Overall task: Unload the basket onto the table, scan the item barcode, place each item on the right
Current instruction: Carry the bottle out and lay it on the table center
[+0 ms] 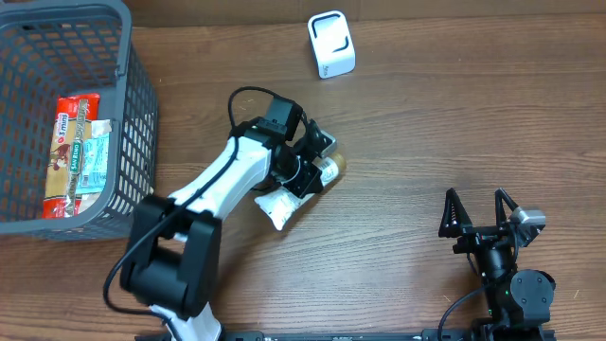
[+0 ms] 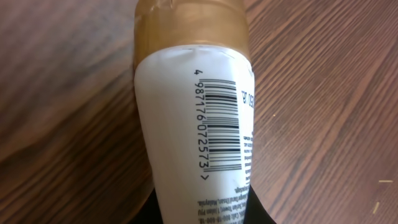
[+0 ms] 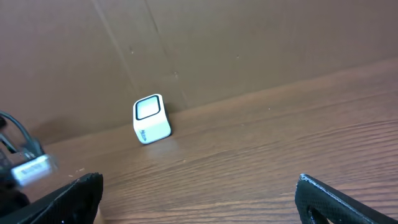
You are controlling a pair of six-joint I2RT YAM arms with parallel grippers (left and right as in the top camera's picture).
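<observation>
A white tube (image 1: pixel 277 209) with a gold cap was held clamped in the left gripper (image 1: pixel 311 170), low over the worktop (image 1: pixel 426 123) and well apart from the white scanner (image 1: pixel 331 44). The right gripper (image 1: pixel 478 210) was spread wide and empty. The barcode (image 2: pixel 222 124) (turned toward the wrist camera) could be missed if not presented squarely to the scanner's window.

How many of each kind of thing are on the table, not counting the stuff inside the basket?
basket: 1
scanner: 1
tube: 1
Total: 3
</observation>
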